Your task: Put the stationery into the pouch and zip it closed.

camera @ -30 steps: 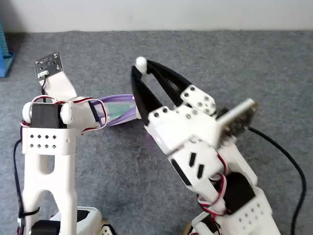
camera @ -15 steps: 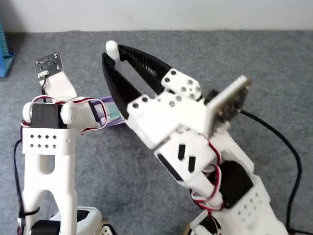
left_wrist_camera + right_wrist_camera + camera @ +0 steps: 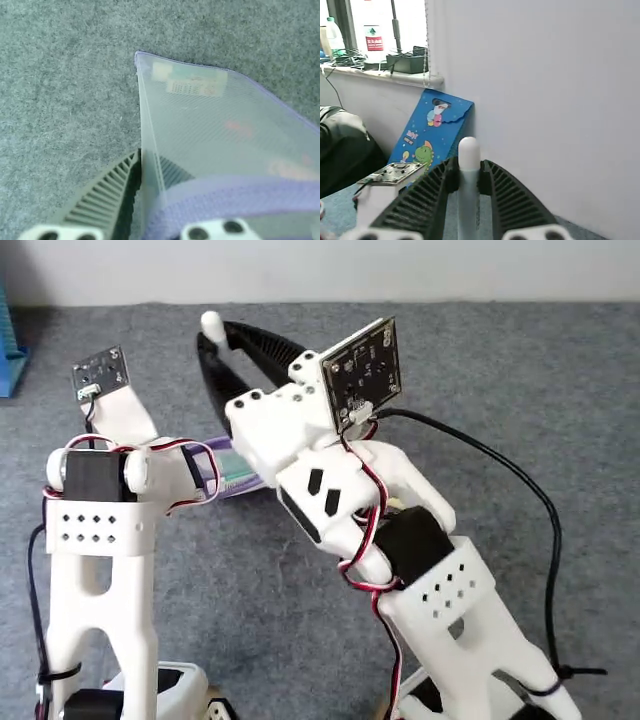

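Observation:
A translucent pouch (image 3: 240,468) with a purple zip band is held up over the grey carpet between the two arms, half covered by them. My left gripper (image 3: 203,466) is shut on its edge. In the left wrist view the pouch (image 3: 210,125) rises from between the fingers (image 3: 100,207), with a label and faint shapes showing through its wall. My right gripper (image 3: 212,340) is raised above the carpet beyond the pouch, shut on a white pen-like stick (image 3: 211,322). The stick's rounded end (image 3: 468,150) pokes out past the right gripper (image 3: 468,172) towards the wall.
A blue object (image 3: 8,350) sits at the far left edge of the carpet. A blue cartoon-printed paper bag (image 3: 432,130) leans against the white wall. The left arm's camera board (image 3: 395,172) lies below the right gripper. Open carpet (image 3: 520,370) stretches to the right.
The right arm has swung left and tilted upward with the white stick, its camera board now facing the high view and more of the pouch covered. The left arm has stayed still.

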Controlling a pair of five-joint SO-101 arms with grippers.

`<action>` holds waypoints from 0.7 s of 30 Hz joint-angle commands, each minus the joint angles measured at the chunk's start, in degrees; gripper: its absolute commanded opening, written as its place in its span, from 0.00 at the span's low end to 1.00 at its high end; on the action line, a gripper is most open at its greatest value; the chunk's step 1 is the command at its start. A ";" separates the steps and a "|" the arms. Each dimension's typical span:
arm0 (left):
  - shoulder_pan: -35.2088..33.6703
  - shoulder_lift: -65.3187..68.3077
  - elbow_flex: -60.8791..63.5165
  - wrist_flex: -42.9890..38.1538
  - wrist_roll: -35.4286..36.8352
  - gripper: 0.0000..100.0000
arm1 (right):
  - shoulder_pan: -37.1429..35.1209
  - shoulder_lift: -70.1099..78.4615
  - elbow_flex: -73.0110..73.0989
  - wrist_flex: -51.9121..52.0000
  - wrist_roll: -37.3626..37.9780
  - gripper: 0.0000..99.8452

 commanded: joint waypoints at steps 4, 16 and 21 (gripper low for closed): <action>-0.44 1.58 -0.40 1.58 0.70 0.01 | 2.15 0.40 2.20 -5.58 -0.26 0.01; -0.44 1.58 -0.40 1.58 0.70 0.01 | 0.57 -10.59 8.70 12.44 9.93 0.16; -0.44 1.58 -0.40 1.58 0.70 0.01 | 0.48 -16.04 8.70 16.13 9.76 0.22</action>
